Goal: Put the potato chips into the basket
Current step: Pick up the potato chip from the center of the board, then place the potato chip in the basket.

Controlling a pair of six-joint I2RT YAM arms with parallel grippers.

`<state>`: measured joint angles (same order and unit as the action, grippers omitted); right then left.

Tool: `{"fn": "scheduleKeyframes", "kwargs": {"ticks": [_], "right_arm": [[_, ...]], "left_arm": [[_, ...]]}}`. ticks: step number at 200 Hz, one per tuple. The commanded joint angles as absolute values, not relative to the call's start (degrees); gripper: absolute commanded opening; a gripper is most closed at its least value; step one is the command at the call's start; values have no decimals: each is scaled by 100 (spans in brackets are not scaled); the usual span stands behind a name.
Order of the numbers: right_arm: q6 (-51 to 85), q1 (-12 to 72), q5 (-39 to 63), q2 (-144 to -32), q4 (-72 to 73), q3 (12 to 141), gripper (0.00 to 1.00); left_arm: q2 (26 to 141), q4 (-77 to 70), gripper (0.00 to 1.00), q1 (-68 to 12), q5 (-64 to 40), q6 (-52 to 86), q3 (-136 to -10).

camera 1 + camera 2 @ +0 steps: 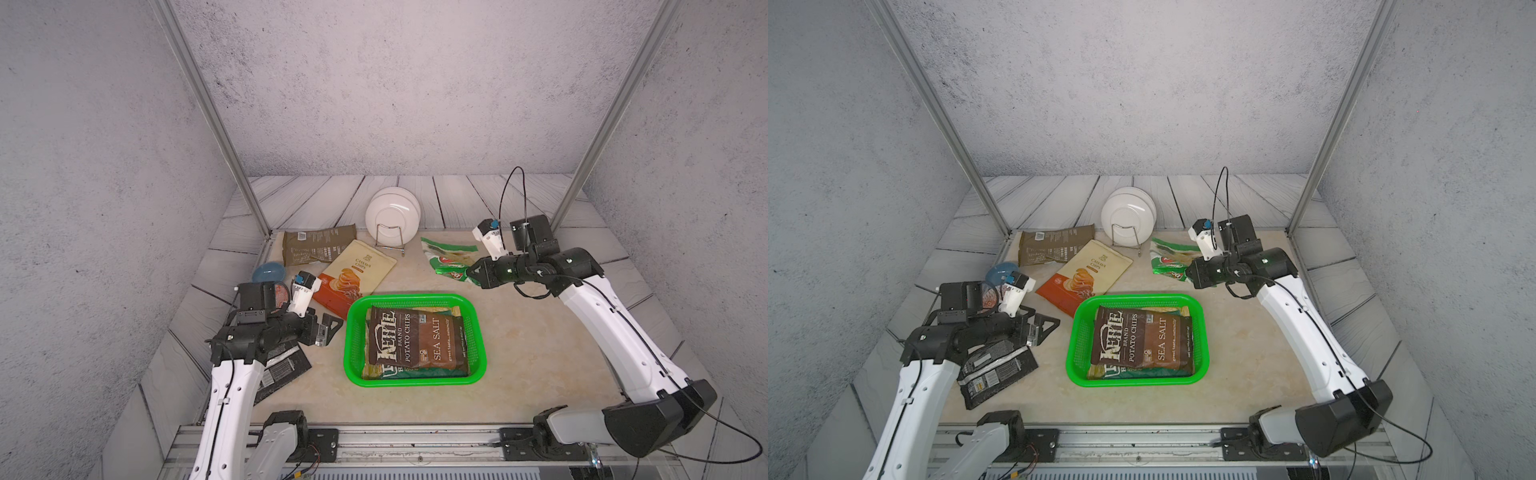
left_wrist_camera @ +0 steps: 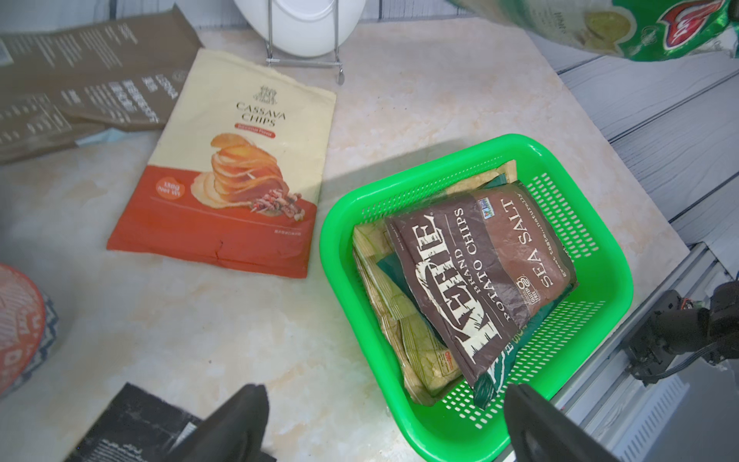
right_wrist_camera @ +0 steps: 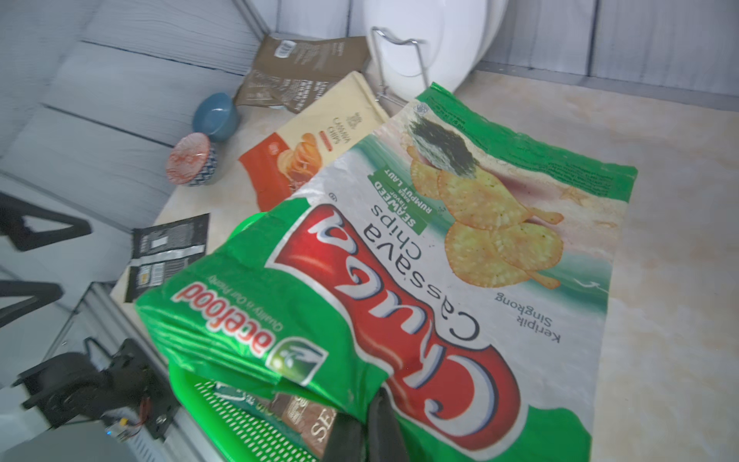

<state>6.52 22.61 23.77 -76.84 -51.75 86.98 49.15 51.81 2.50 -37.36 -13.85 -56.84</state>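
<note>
Right gripper (image 1: 471, 274) clenched on the corner of the green cassava bag (image 3: 400, 260). It pinches the crinkly foil edge, so the flat bag trails out ahead of it, likely ready for carrying. Basket (image 1: 415, 297), green perforated plastic, sits near, below the gripper. Left gripper (image 2: 384, 424) released and empty, jaws wide, just beside the basket rim. Brown Kettle bag (image 1: 415, 340) lies topmost inside. Black bag (image 1: 996, 370) lies under the left wrist.

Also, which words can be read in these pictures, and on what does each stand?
"KETTLE BRAND POTATO CHIPS", "SEA SALT": brown bag in the basket.
"CASSAVA CHIPS": cream-and-orange bag.
"Cassava chips", "SEAWEED", "acefood": green bag in the right gripper.
Print too small to read: olive bag, black bag.
</note>
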Motion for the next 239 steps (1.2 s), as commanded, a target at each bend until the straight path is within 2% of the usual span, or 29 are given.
{"fn": "scheduleKeyframes", "kwargs": {"ticks": [1,34,41,53,95,119,153,203,239], "right_arm": [[557,2504,3191,-7322,-5083,8534,0],[307,2855,4028,-7134,-5081,8313,0],[278,2911,4189,-7096,-5034,8269,0],[246,2955,4627,-7037,-4927,8178,0],[135,3023,5562,-6927,-4672,7949,0],[-20,3067,6158,-6910,-4616,7821,0],[-260,3147,6469,-6864,-4723,7745,0],[-395,3253,6576,-6942,-4826,7808,0],[-486,3339,6685,-6959,-4914,7917,0]], "left_arm": [[4893,5113,98,287,-3963,-2046,-5808],[5017,5485,100,277,-4163,-2880,-6320],[5038,5589,95,278,-4265,-3119,-6397],[5033,5708,95,279,-4370,-3464,-6484],[5154,6254,96,273,-4756,-4918,-6646],[5143,6177,97,273,-4927,-5655,-6542],[5010,5720,98,236,-5239,-6398,-6180],[5445,5162,99,-264,-5121,-5998,-6029],[5828,4416,98,-814,-4645,-5485,-5829]]}}
